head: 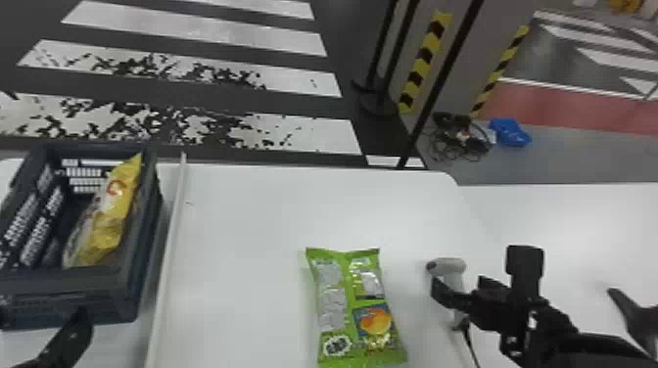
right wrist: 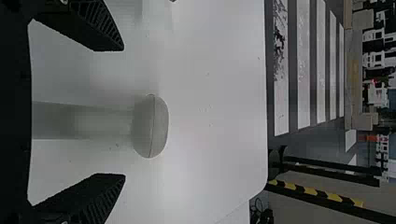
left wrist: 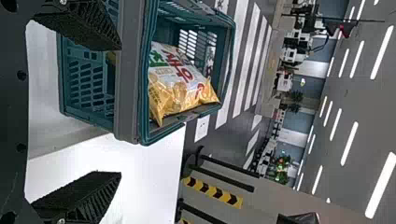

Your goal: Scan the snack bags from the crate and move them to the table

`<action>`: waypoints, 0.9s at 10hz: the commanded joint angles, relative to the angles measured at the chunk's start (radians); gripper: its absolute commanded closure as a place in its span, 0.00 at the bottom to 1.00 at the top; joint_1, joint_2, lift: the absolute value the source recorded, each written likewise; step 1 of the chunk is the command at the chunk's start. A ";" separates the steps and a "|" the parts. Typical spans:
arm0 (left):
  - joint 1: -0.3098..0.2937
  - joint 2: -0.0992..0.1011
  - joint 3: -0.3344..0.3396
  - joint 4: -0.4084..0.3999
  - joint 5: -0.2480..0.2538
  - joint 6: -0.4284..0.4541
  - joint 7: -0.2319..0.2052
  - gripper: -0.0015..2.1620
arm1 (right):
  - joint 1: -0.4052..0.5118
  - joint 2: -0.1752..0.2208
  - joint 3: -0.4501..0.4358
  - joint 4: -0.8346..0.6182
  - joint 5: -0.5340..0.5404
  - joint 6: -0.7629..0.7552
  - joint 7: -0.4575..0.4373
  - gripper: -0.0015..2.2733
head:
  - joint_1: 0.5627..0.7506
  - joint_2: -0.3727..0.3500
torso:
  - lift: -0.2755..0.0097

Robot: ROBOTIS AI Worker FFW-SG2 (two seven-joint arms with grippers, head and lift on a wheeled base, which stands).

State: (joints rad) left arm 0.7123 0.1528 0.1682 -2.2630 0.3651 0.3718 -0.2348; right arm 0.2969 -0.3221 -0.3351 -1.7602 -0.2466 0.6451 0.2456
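1. A white table [head: 245, 220] stands before a dark floor with white stripes [head: 196, 32]; beyond its far edge are a grey pillar [head: 482, 54] with yellow-and-black tape, tangled cables [head: 455, 139] and a blue object [head: 510, 132].
2. The head view cuts off the near edge of the green snack bag [head: 342, 293] and the near left part of the crate [head: 73, 293]. The left gripper [head: 71, 337] is mostly out of that view, only a dark finger showing by the crate's near wall. The right gripper [head: 528, 293] covers part of the handheld scanner [head: 453, 266], whose cord [head: 470, 345] runs out of view. The small print on the green bag is too blurred to read.
3. The green bag lies flat on the table, between the crate and the scanner, crimped at its far end, with pale text panels and an orange food picture. The yellow-and-white snack bag [head: 110, 215] is inside the dark slatted crate, tilted along its right wall, plump and creased, with red lettering.
4. Left gripper: fingers spread wide, empty, at the crate.
5. Right gripper: fingers also well apart, nothing gripped, the scanner's handle between them.
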 commanded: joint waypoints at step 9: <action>0.015 0.001 -0.002 -0.017 0.000 0.002 -0.003 0.02 | 0.004 -0.015 0.011 0.045 0.021 -0.008 0.072 0.99 | 0.70 0.11 | 0.63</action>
State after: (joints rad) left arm 0.7268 0.1534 0.1655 -2.2792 0.3664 0.3736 -0.2378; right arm 0.2953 -0.3374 -0.3239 -1.7029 -0.2268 0.6397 0.3166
